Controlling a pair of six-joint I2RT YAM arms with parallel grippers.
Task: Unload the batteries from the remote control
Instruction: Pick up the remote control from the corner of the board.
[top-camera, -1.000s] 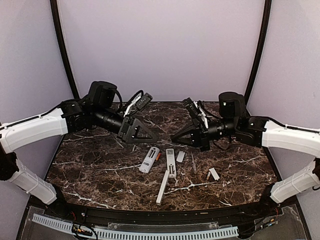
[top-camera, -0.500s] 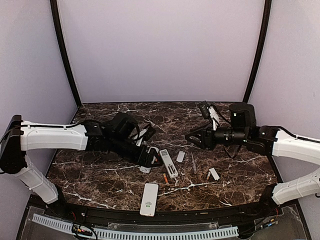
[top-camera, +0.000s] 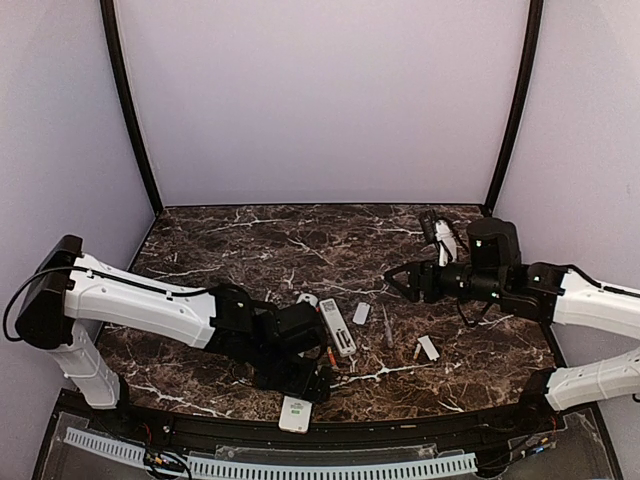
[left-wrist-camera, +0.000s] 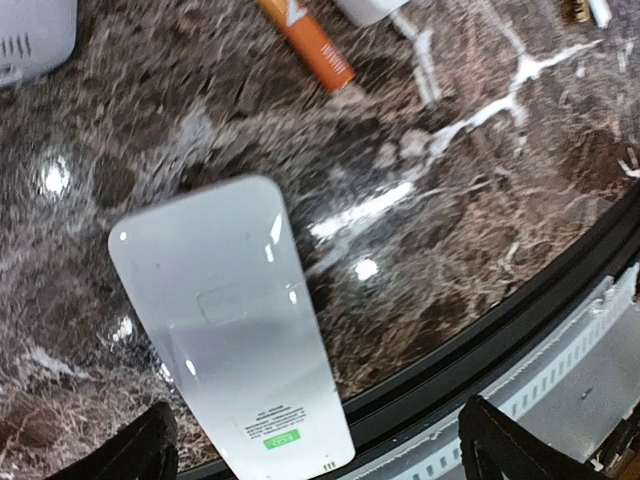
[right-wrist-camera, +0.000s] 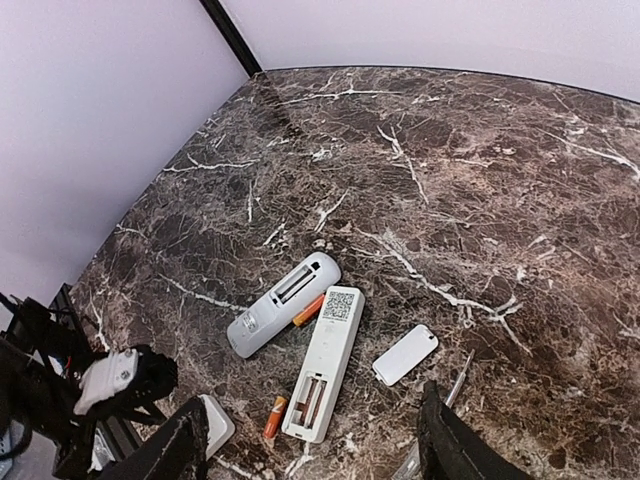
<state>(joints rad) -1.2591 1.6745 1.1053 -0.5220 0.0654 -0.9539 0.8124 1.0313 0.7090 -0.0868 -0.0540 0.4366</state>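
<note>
In the right wrist view a rectangular white remote control lies back up, its compartment open with batteries inside. Beside it lies a rounded remote whose slot looks empty. One loose orange battery rests between them and another by the rectangular remote's end. A third remote lies back up at the table's near edge, cover shut. My left gripper hovers open over it, fingers apart. My right gripper stands open, raised right of the remotes.
A white cover plate and a thin screwdriver lie right of the remotes. Further right are a second plate and a small battery. The black table rim runs just past the third remote.
My left arm has swung down from the table's middle to the near edge, over the third remote. My right gripper has opened and drawn back to the right.
</note>
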